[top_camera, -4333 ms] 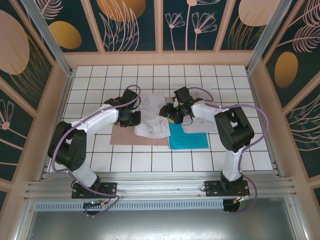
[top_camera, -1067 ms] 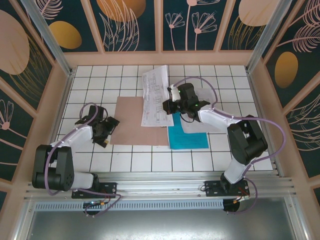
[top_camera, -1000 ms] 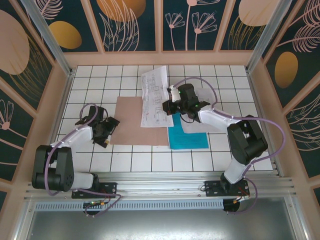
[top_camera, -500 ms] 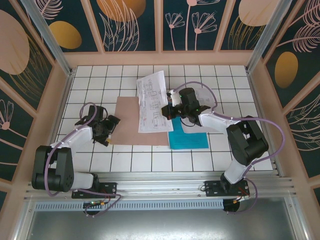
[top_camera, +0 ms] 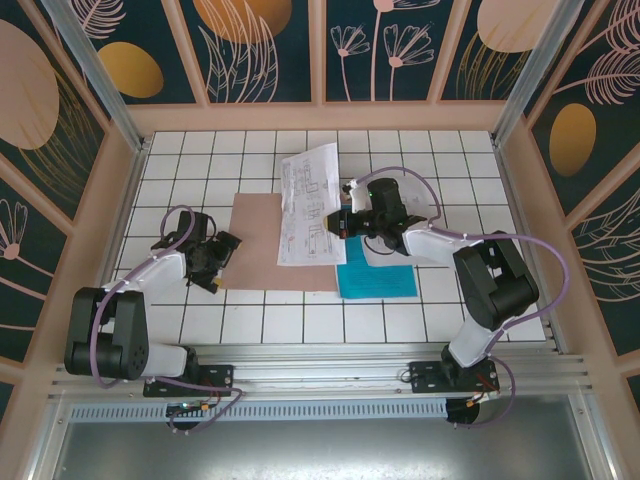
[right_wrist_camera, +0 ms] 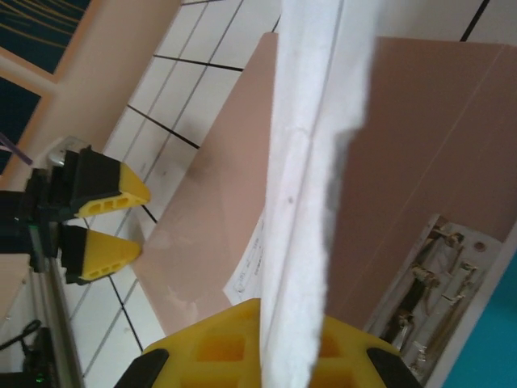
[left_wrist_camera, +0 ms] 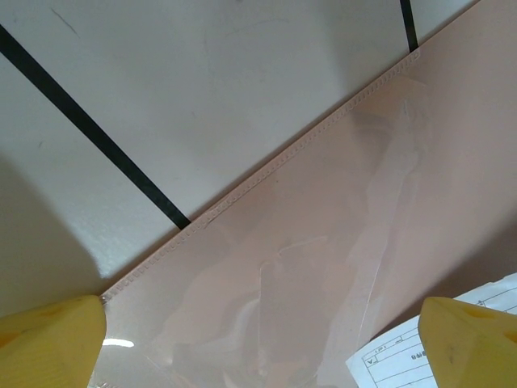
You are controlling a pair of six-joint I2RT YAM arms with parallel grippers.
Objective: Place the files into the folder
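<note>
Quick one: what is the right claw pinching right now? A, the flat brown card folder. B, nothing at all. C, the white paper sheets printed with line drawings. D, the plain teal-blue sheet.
C: the right claw is shut on the edge of the white printed paper sheets, while the plain teal-blue sheet lies flat and unheld.

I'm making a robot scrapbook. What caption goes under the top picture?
The right pincer holds printed sheets over the open brown folder; the left pincer sits open at its left edge.
</note>
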